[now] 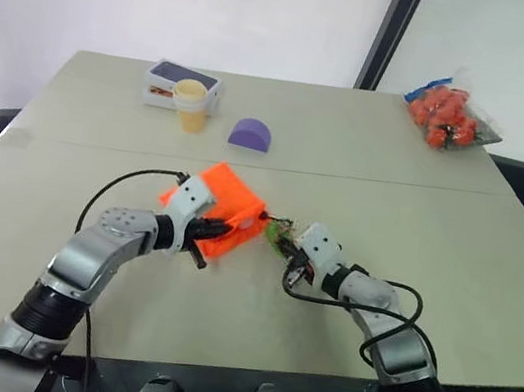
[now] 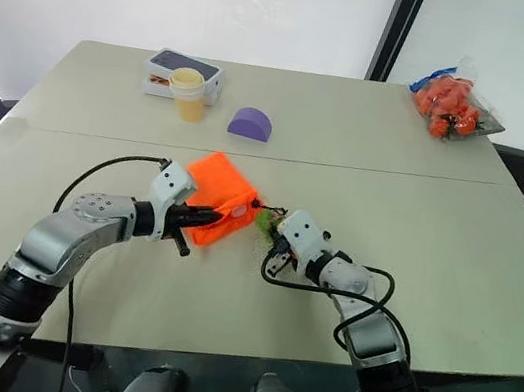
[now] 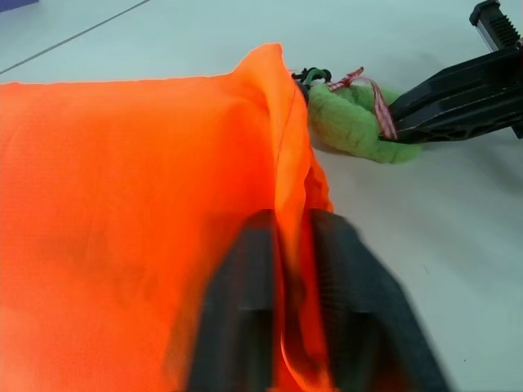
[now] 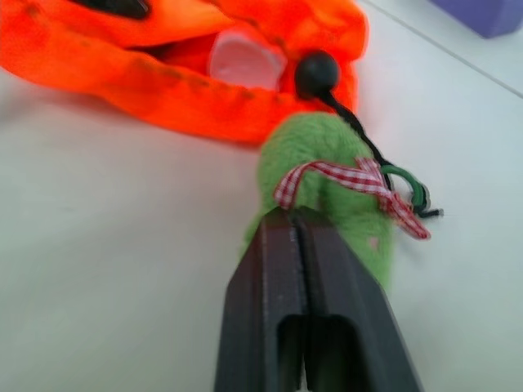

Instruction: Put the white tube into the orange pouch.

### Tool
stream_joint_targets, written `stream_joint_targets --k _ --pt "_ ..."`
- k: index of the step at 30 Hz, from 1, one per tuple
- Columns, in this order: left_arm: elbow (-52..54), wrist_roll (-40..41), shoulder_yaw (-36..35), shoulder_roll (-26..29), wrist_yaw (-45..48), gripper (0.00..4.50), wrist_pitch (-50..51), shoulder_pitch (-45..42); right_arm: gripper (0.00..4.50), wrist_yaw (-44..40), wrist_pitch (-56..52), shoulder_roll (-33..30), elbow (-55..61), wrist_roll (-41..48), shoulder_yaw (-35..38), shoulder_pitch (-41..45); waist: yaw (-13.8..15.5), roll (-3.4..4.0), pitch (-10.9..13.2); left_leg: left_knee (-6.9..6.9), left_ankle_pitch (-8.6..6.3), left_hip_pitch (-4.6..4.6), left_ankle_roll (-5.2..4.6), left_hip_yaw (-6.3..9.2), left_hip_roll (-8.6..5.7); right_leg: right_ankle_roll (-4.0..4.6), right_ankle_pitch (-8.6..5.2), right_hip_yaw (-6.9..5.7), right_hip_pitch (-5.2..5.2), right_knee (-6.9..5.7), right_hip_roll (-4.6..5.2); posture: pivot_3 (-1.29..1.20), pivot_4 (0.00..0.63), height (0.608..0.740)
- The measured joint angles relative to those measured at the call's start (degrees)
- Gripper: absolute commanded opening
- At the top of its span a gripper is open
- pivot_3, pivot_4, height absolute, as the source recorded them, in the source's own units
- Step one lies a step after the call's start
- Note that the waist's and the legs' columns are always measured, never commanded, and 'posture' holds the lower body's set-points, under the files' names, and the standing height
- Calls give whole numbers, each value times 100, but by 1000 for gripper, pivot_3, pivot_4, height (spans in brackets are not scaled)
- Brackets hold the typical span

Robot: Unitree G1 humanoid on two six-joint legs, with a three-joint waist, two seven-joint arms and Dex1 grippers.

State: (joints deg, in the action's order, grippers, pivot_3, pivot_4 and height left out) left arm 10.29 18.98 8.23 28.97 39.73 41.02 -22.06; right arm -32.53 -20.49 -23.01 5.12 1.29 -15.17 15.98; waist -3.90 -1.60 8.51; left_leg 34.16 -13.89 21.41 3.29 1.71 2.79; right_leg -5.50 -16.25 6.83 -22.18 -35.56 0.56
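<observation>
White tube (image 4: pixel 243 59), a pale whitish end of it, shows inside the mouth of the orange pouch (image 1: pixel 224 207) in the right wrist view, lying between the folds of fabric. Farthest left on the far part of the table (image 1: pixel 493 267) sits a flat white box (image 1: pixel 171 78) with a dark top, and a pale yellow cup (image 1: pixel 192 105) stands just in front of it. Next to the right rests a purple half-round block (image 1: pixel 251 133). Nearer the robot, the left gripper (image 1: pixel 218 232) reaches in from the left with its two black fingers (image 3: pixel 245 318) clamped on an edge of the orange pouch, a fold of the fabric pinched between them; the pouch lies on the table near the middle. At the pouch's mouth a round black cord stopper (image 4: pixel 316 73) sits on a thin black cord (image 4: pixel 351 126) that runs to a fuzzy green disc (image 4: pixel 327 175) tied with a red-and-white checked ribbon (image 4: pixel 343 175). The right gripper (image 4: pixel 298 220) comes in from the right, its fingers pressed together against the green disc at the ribbon; whether they actually pinch it I cannot tell. Far off at the table's right back corner lies a clear bag of orange-red things (image 1: pixel 449 112).
</observation>
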Motion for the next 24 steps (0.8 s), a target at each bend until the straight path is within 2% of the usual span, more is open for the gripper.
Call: stream_joint_targets --k 4,5,13,17,24 --pt "4 71 -66 -44 0 3764 10 34 0 -53 -19 -66 108 23 112 -66 15 0 0 3 0 1 0 0 -1 0 0 0 3 2 1 0 150 723" --pt "3 99 -80 -44 0 4352 14 49 0 -58 -35 -72 154 44 163 -100 16 0 0 2 0 1 0 0 -1 0 0 0 3 2 1 0 150 723" --pt "3 291 -356 -197 -72 4437 -12 -33 0 -281 -248 -239 814 628 880 -260 9 0 1 2 0 2 0 0 0 -1 0 0 1 1 0 0 150 723" --pt "-3 416 -539 -232 -58 4437 -58 -181 0 -555 -585 -315 1390 1355 1375 -429 8 0 1 1 0 2 0 1 0 -2 0 -1 2 2 0 0 150 723" --pt "-245 295 -457 -215 108 4437 -426 -314 0 -858 -1130 -476 1867 2489 2033 -701 11 0 1 1 0 0 0 1 -1 0 -1 -1 4 2 0 0 150 723"
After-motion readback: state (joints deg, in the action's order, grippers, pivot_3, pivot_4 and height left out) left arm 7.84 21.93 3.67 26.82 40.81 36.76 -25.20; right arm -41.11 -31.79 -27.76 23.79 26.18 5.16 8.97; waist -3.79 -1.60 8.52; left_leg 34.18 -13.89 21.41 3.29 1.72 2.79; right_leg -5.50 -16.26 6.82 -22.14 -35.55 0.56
